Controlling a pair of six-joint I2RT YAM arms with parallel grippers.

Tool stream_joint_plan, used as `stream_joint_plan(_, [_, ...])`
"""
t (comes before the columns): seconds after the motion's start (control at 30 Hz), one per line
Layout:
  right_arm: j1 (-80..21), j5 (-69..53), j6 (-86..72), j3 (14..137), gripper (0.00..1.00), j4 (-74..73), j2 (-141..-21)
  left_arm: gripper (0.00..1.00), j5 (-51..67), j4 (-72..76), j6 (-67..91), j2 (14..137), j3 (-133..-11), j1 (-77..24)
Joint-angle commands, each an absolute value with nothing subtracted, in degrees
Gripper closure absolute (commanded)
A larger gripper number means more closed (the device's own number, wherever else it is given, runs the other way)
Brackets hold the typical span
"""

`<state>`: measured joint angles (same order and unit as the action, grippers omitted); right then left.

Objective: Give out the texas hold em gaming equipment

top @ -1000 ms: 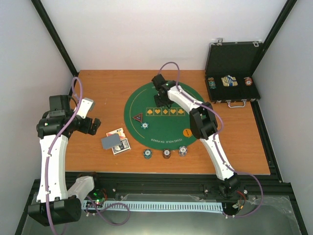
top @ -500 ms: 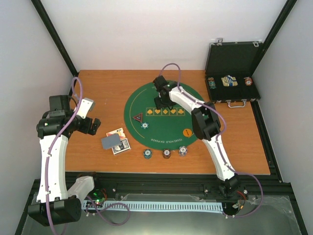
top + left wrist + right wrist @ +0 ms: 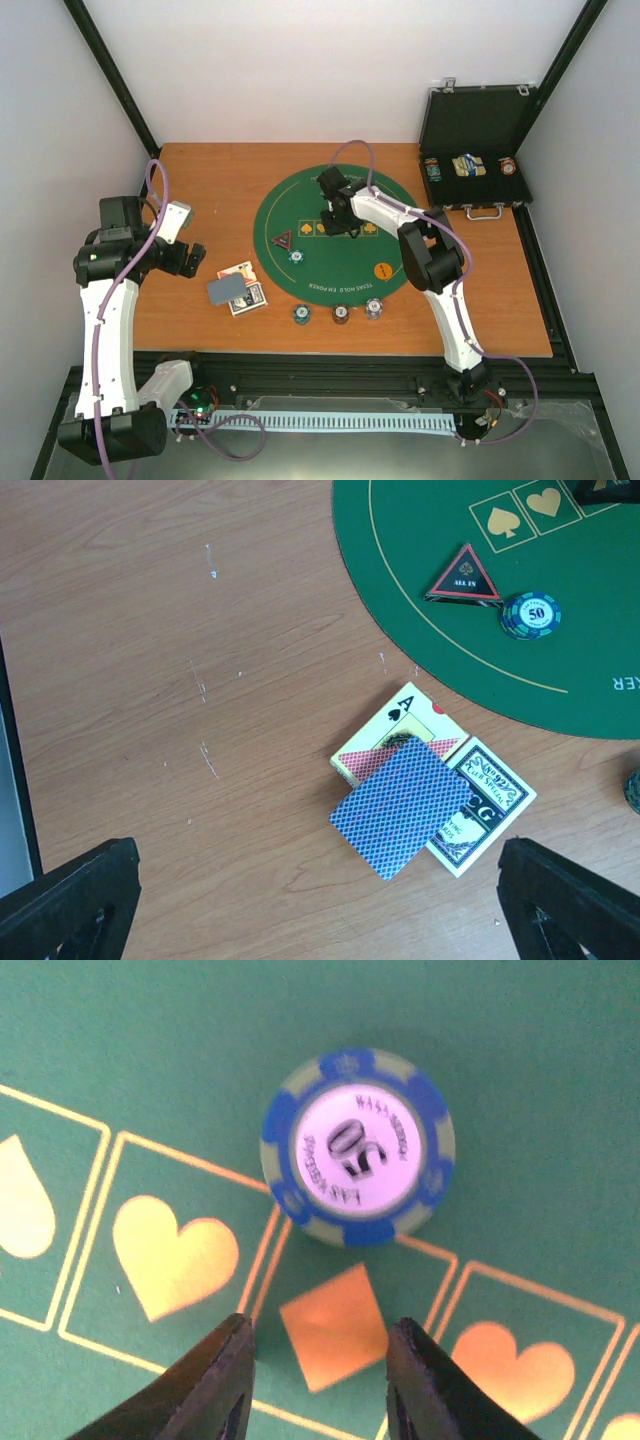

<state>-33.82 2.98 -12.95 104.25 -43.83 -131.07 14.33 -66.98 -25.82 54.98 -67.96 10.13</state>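
A blue-and-grey striped 50 chip lies flat on the green mat, just above the gold diamond. My right gripper hangs over that diamond, jaws apart with nothing between them and the chip beyond the tips. From above, the right gripper sits at the mat's suit row. My left gripper is open wide above bare wood, short of the blue-backed cards, which lie on a card box and an ace. A black-and-red triangle marker and another chip rest on the mat's left side.
Three chips stand in a row on the wood at the mat's near edge. An orange disc lies on the mat's right. The open black case at the back right holds more chips and cards.
The right gripper has shifted slightly nearer, and its jaws have narrowed. The left arm has not moved.
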Motion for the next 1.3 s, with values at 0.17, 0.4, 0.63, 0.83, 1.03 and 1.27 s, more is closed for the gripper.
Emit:
stream_joint_plan(0.17, [-33.94,5.39,-12.39,115.62,0.68,-46.61,-138.34,0.00,13.46,-67.33,-27.13,54.34,-69.48,10.63])
stream_joint_plan(0.4, [-32.65,5.59,-13.27,118.79,0.75,-47.29,-141.06,0.00,13.01,-66.72,-27.50,54.48,-68.91,10.61])
stream_joint_plan(0.63, [-32.00,6.07,-13.02,123.97,0.77,-48.74,-144.61,0.00,12.88,-66.58,-27.70,54.78,-69.09,10.57])
stream_joint_plan(0.83, [-31.99,5.15,-13.74,127.99,0.77,-49.31,-147.04,0.00,12.57,-66.23,-28.08,54.98,-68.41,10.56])
stream_joint_plan(1.03, [-32.06,5.10,-14.18,122.91,0.63,-48.85,-141.86,0.00,12.80,-66.63,-28.12,55.01,-68.62,10.57])
stream_joint_plan(1.27, [-36.23,6.14,-15.10,101.85,0.32,-42.39,-122.79,0.00,13.06,-66.97,-28.11,54.74,-68.02,10.57])
